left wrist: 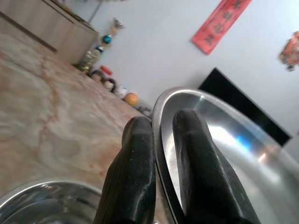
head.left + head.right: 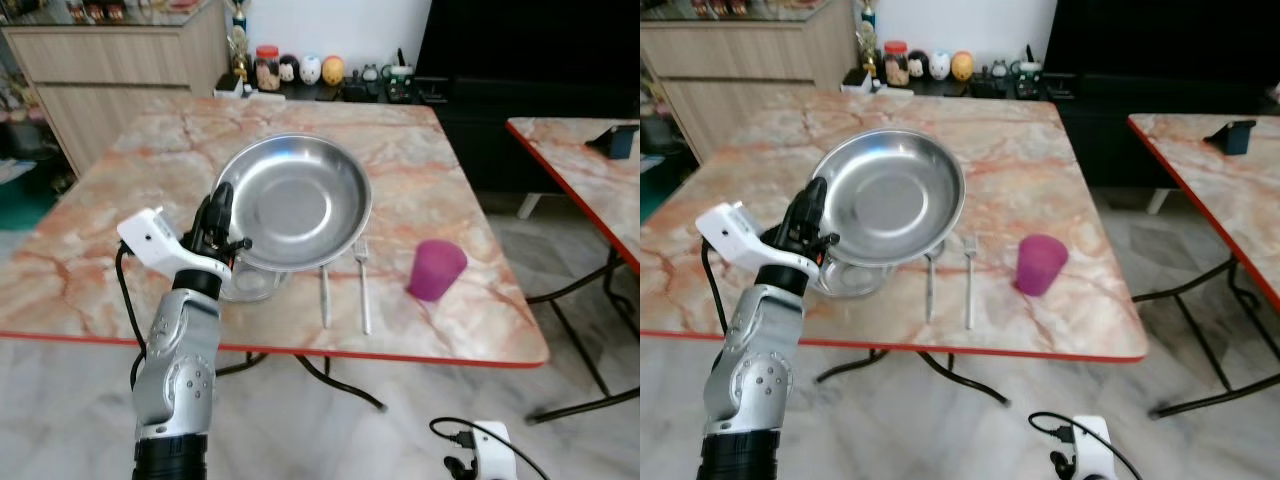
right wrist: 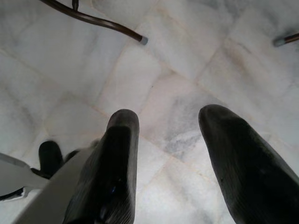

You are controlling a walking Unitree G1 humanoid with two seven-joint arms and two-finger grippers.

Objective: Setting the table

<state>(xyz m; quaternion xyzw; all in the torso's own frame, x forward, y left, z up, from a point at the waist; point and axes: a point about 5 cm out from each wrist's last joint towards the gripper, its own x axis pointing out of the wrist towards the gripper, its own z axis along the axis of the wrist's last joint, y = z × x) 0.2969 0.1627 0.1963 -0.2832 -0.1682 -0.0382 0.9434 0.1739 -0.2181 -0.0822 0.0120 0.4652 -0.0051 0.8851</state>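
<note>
A round steel plate (image 2: pixel 295 200) is tilted above the near-left part of the marble table (image 2: pixel 110 250). My left gripper (image 2: pixel 222 208) is shut on its left rim, one finger on each side of the edge (image 1: pixel 159 126). Under the plate's near edge sits a steel bowl (image 2: pixel 248 282). A fork (image 2: pixel 362 285) and a second slim utensil (image 2: pixel 324 295) lie side by side just right of the bowl. A pink cup (image 2: pixel 436 269) stands further right. My right gripper (image 3: pixel 168 119) hangs open over the marble floor with nothing in it.
A second marble table (image 2: pixel 580 170) stands to the right with a dark object on it. Jars and figurines (image 2: pixel 300 70) line the far side, beside a wooden cabinet (image 2: pixel 110 60). My white right gripper with its cable (image 2: pixel 490 450) hangs above the floor near the table legs.
</note>
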